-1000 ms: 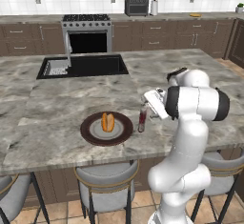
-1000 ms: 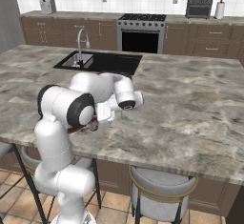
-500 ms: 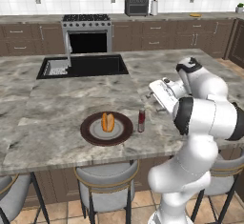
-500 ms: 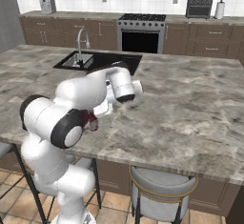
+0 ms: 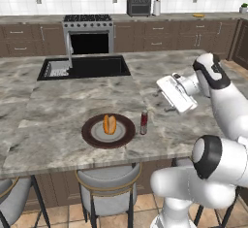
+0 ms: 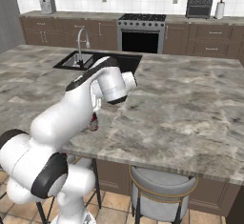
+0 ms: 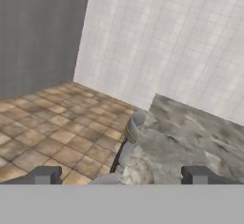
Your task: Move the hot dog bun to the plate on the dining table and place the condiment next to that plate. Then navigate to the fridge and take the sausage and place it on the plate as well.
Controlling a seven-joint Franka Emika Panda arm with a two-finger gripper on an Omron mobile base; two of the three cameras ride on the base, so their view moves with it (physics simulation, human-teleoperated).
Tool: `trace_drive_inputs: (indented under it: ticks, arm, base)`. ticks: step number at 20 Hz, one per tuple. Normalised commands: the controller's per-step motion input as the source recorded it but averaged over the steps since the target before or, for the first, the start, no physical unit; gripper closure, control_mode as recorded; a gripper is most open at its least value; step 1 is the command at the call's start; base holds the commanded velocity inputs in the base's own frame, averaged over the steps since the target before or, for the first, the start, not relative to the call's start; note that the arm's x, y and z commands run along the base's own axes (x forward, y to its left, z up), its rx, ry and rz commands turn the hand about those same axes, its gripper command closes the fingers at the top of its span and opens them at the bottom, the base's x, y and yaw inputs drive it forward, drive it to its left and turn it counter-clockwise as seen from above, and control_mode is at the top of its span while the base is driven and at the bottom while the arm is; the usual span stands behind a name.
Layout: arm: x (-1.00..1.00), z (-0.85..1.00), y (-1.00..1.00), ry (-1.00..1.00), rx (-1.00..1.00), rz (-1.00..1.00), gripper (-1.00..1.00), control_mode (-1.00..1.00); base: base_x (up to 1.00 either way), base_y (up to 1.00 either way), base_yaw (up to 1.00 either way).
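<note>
Left base: hot dog bun [image 5: 110,124] seen lying on plate [image 5: 108,130], condiment [image 5: 144,122] upright just right of it on worktop [image 5: 58,120]. Right base: condiment partly hidden behind arm. Hand: end effector [image 7: 122,175] spread wide, nothing held, worktop corner below.

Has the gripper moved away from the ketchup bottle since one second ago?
Yes. The gripper has swung up and to the right, away from the ketchup bottle, which stands beside the plate.
</note>
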Motion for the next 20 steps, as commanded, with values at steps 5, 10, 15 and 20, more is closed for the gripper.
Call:
trace_drive_inputs:
  ticks: [5, 10, 15, 20]
  arm:
    - [-0.70, 0.38, 0.04, 0.33, -0.02, -0.31, -1.00, -1.00]
    - [-0.67, 0.20, 0.00, 0.41, 0.00, -0.41, -1.00, -1.00]
    - [-0.65, 0.21, 0.00, 0.42, 0.00, -0.43, -1.00, -1.00]
    - [-0.69, 0.36, 0.00, 0.33, 0.00, -0.41, -1.00, -1.00]
  base:
    - [0.00, 0.00, 0.00]
    - [0.00, 0.00, 0.00]
    - [0.00, 0.00, 0.00]
    - [0.00, 0.00, 0.00]
